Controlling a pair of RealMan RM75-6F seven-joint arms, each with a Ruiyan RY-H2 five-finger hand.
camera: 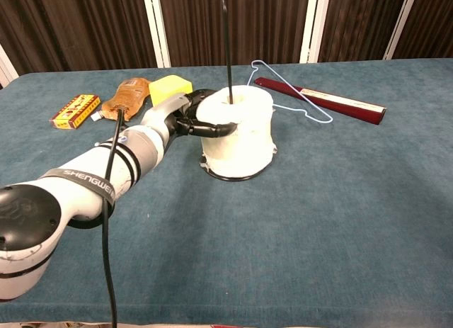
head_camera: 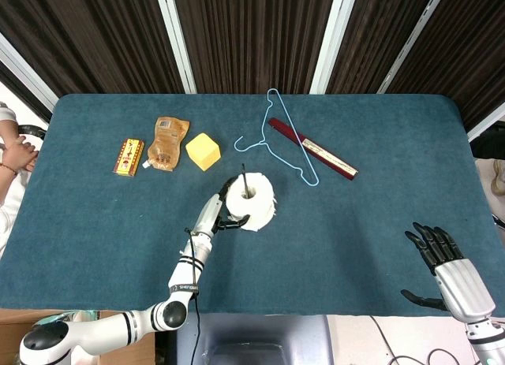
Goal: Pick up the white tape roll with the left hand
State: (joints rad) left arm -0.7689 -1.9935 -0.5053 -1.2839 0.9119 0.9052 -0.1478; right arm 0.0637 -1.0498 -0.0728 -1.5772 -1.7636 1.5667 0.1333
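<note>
The white tape roll [head_camera: 256, 199] [camera: 248, 140] stands mid-table on a black base ring, with a thin black rod [camera: 226, 44] rising from its core. It stands about upright. My left hand [head_camera: 223, 214] [camera: 185, 119] grips the roll's left side: the thumb curves across its near face and the other fingers lie against its far side. My right hand [head_camera: 450, 262] hovers open at the table's near right edge, far from the roll, and shows only in the head view.
A yellow block [head_camera: 203, 150], an orange pouch [head_camera: 166, 143] and a small yellow-red box [head_camera: 129, 156] lie behind and left of the roll. A light-blue wire hanger [head_camera: 284, 136] and a long dark-red box [head_camera: 313, 148] lie behind it to the right.
</note>
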